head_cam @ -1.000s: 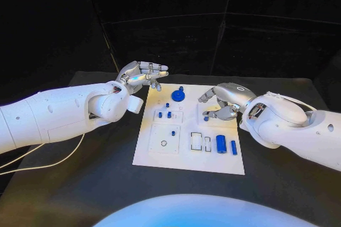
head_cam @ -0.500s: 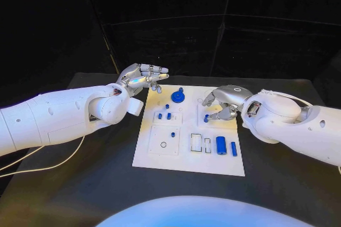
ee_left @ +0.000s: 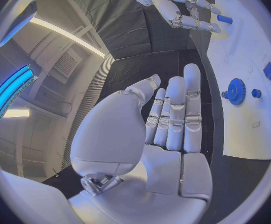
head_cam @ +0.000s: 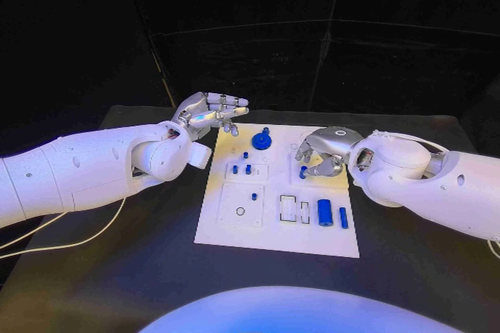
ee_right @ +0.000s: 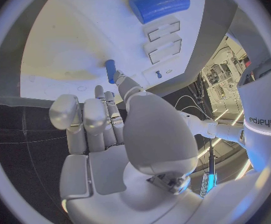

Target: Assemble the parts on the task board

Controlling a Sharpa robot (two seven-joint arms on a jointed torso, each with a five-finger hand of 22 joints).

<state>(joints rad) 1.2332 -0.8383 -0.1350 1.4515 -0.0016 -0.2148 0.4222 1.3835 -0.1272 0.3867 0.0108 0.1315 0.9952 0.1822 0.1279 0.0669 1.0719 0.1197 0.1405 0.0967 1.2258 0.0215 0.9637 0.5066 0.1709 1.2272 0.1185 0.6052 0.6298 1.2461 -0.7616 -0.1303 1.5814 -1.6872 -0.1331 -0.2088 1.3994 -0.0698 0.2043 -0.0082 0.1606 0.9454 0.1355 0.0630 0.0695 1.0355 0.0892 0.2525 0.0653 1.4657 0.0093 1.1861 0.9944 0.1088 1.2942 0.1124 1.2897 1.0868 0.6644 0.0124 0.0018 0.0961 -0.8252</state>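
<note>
Right hand (head_cam: pixel 325 154) reached around a small blue peg (head_cam: pixel 303 172), upright on the task board (head_cam: pixel 276 235)'s right half. Left hand (head_cam: pixel 212 112) hovered off the board's far-left corner, fingers apart, holding nothing.

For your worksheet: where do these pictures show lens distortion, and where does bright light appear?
Left wrist view: the task board edge bows, and bright strip lights glow beyond the left hand. Right wrist view: the board's edge curves too, behind the right hand. Head view: edges stay straight; the board is brightly lit against dark surroundings.
</note>
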